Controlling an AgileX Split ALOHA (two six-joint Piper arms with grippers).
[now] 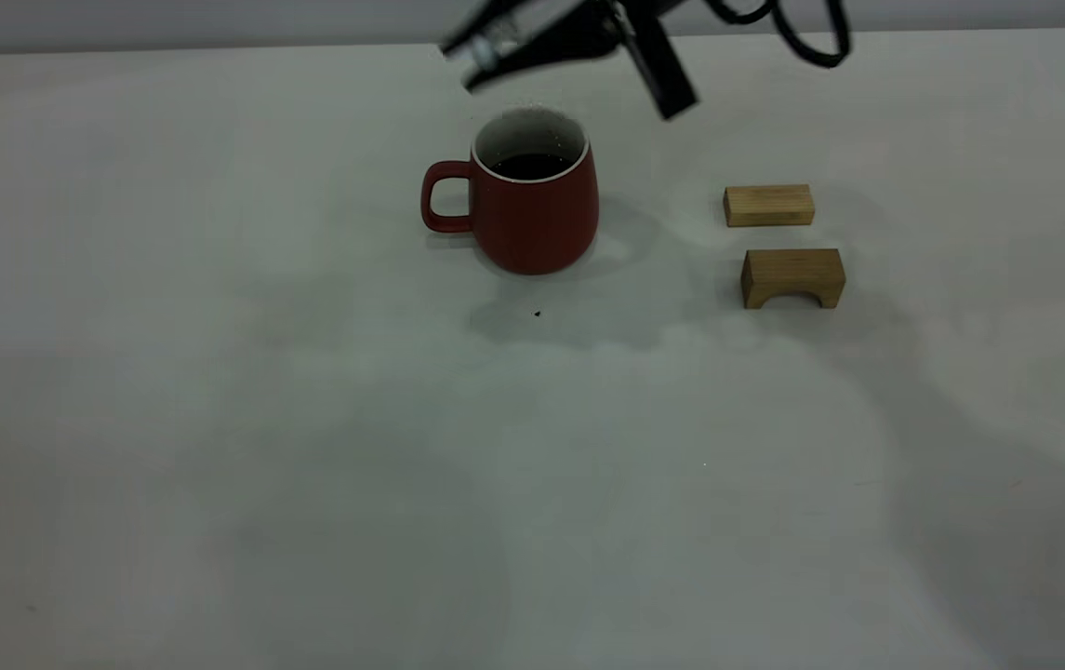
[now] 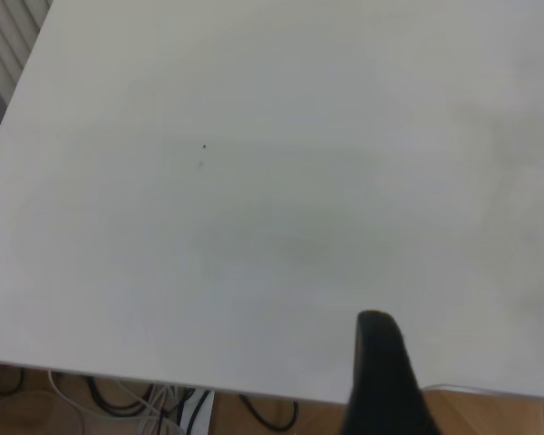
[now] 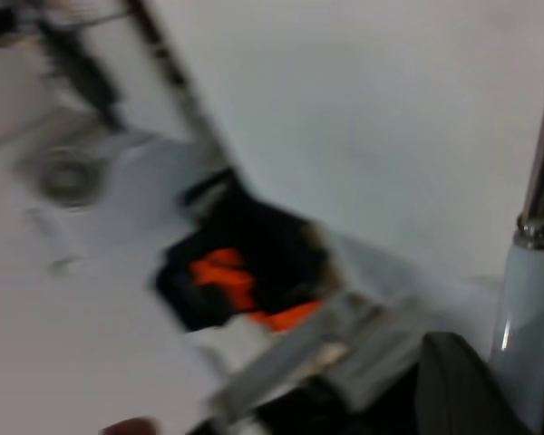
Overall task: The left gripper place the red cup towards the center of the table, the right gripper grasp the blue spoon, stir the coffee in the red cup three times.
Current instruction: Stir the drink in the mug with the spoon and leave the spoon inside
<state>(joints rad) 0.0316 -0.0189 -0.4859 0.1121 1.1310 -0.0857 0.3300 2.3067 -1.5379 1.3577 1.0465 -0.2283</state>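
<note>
The right gripper pinches the slim, stiff, likely slippery blue spoon by its handle above the heavy, fragile red cup, mid-surface toward the far edge.

Right hand at top centre of exterior frame, blurred, black fingers close together, both angled toward left. Cable loop at top right of frame. Right wrist view: one dark fingertip at lower right, pale blue handle beside it. Left hand: only one dark finger visible, bottom centre of left wrist frame; grip state unclear.
</note>
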